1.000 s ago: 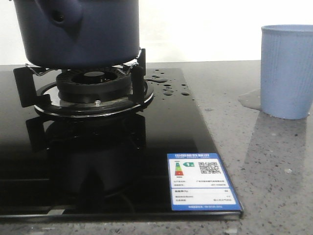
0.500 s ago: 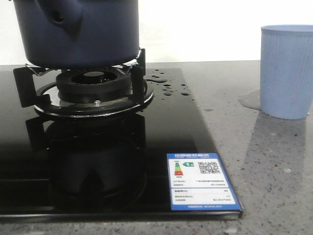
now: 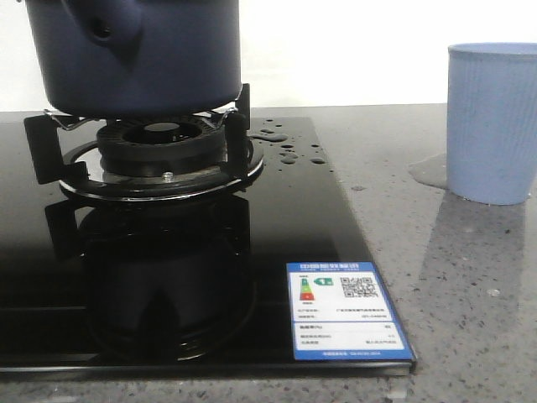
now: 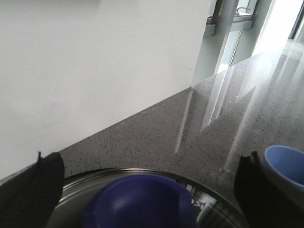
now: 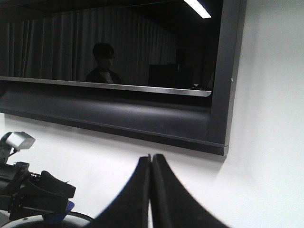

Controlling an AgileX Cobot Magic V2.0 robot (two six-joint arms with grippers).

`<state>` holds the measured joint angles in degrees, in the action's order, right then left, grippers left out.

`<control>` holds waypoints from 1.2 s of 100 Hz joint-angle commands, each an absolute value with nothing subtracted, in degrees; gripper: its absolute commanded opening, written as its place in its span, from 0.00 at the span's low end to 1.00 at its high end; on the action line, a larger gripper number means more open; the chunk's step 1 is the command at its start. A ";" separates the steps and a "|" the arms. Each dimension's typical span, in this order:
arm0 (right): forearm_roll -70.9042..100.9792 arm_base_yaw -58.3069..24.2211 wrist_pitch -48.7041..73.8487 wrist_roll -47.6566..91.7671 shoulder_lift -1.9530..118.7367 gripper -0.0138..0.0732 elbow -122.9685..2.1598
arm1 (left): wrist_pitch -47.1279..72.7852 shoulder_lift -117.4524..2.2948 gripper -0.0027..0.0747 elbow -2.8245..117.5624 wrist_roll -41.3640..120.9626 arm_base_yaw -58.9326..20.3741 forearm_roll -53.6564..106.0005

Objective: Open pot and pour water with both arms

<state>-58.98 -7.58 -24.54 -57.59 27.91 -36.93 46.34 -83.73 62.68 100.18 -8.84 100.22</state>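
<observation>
Neither hand shows in the front view. What shows there is the pot (image 3: 134, 54), standing on the black burner grate (image 3: 151, 147) of the glass hob (image 3: 277, 227), its stubby holed handle facing the camera. Beads of water (image 3: 289, 151) lie on the glass just beside the grate, and a thin puddle (image 3: 428, 172) spreads on the grey worktop (image 3: 453, 285) touching the foot of the pale blue ribbed cup (image 3: 493, 122), well apart from the pot.

From the left wrist, the left hand (image 4: 142, 190) hangs wide open over the lid (image 4: 80, 197), one dark finger on each side of its blue knob (image 4: 140, 202), neither touching it as far as can be told. The cup's rim shows beyond one finger.

From the right wrist, the right hand (image 5: 151, 190) is pressed closed on nothing, raised toward a wall and a dark window, with the other arm (image 5: 28, 192) visible below.

Judging by this, the lid is on and opening has not begun; grasping the knob, lifting, then pouring are all left. The spilled water suggests pouring has happened at this spot.
</observation>
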 commanded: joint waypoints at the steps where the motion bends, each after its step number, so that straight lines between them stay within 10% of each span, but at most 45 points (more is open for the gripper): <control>1: -58.04 -7.29 -25.23 -57.66 28.21 0.09 -38.94 | 48.55 -79.42 0.85 64.73 99.94 -8.41 106.21; 31: -77.18 -7.29 -25.23 -65.13 24.12 0.09 -38.73 | 36.86 -60.26 0.01 62.49 90.91 -5.46 97.43; 85: -98.51 -7.29 -23.96 -78.28 10.98 0.09 -21.32 | 30.65 -18.09 0.01 19.08 90.91 -5.46 91.24; 120: -98.51 -7.29 -24.25 -78.28 10.97 0.09 -21.34 | 28.08 -7.52 0.01 14.24 90.91 -5.46 92.13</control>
<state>-99.80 -7.58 -25.83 -77.95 10.55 -19.94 28.62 -7.26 12.83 91.58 -5.55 89.20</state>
